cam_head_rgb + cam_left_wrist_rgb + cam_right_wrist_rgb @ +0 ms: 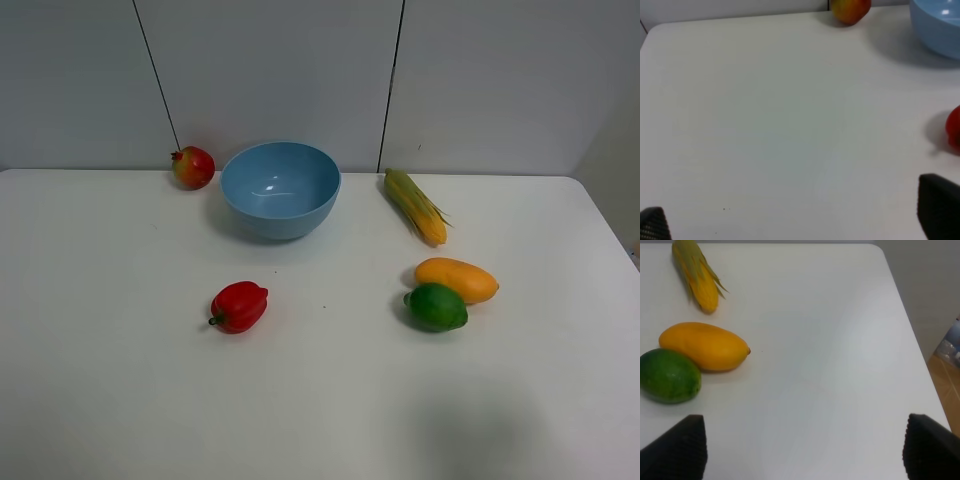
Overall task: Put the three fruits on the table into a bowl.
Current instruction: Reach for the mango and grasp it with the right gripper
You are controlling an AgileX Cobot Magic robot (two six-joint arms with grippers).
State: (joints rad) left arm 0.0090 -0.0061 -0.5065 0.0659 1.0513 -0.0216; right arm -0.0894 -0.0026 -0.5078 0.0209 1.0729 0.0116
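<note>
Overhead view: white table (120, 380) fills the frame below a grey wall. Light-blue bowl (280, 215) stands upright at upper centre, near the table's far edge. Pomegranate (193, 167) sits just left of the bowl, close to its rim but apart from it, at the far edge. Mango (457, 279) lies at right of centre, long axis running roughly left to right. Green fruit (436, 307) lies just below and left of the mango, touching or nearly touching it; contact cannot be resolved. All three fruits rest on the table, outside the bowl. Red pepper (239, 306) lies on its side left of centre, below the bowl and well apart from it, stem pointing left. Corn cob (415, 206) lies diagonally to the right of the bowl, above the mango. Neither arm shows in the overhead view. Left wrist view: left gripper (795, 220) has its two dark fingertips spread wide over bare table, nothing between them; pomegranate, bowl edge and a sliver of pepper are visible beyond. Right wrist view: right gripper (805, 450) is likewise spread wide over bare table and holds nothing; mango, green fruit and corn cob lie ahead, to one side.
</note>
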